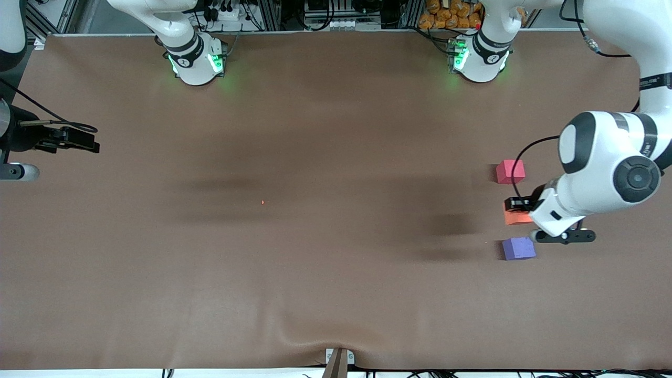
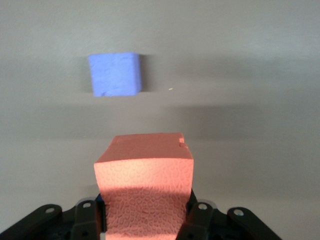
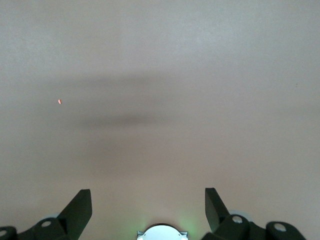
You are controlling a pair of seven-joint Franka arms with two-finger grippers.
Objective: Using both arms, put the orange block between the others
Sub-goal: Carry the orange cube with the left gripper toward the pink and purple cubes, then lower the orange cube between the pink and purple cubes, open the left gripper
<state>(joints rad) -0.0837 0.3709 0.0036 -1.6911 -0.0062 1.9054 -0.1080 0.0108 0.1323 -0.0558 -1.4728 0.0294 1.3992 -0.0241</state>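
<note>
1. The orange block [image 1: 517,217] is clamped in the left end effector [image 1: 517,206], well above the 2 others at the left arm's end of the worktop [image 1: 315,157]. In the left wrist view its foam bulges between the fingers [image 2: 200,215], so the grip is firm.
2. The red cube [image 1: 510,171] lies farther from the front camera than the orange block; the purple cube [image 1: 518,248] lies nearer. Both sit apart from the orange block.
3. The orange block hangs well clear of the worktop.
4. Step in hand, as I judge it: placement, with the block roughly in line between the 2 cubes.
5. The next move likely calls for setting the block flat, spreading the fingers, and lifting straight up without nudging either cube.
6. The right end effector [image 3: 147,210] waits at the right arm's end, its fingers spread wide and holding nothing.
</note>
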